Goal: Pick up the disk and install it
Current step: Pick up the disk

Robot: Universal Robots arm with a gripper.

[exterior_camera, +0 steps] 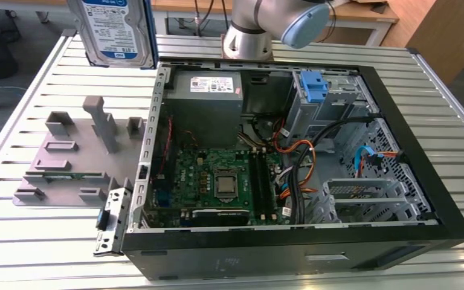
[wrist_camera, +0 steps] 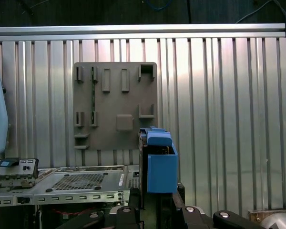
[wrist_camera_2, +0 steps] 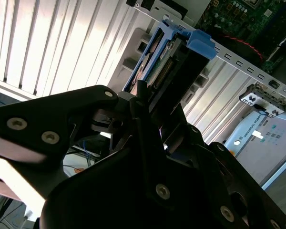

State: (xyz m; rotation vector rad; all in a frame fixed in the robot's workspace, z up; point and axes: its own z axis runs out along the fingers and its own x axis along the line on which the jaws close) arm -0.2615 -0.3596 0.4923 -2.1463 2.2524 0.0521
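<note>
Disk [exterior_camera: 119,33] cut off by exterior view's edge, clamped in gripper [wrist_camera_2: 155,102].

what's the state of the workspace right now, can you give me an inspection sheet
surface: ribbed aluminium table carrying an open black computer case
job's things: silver hard drive in blue plastic carrier, held up above the table
clutter: grey slotted fixture plate; lone blue plastic bracket in the case
gripper: black gripper shut on the drive
cables: orange and black wire bundle inside the case
surroundings: wooden panel beyond the table
</note>
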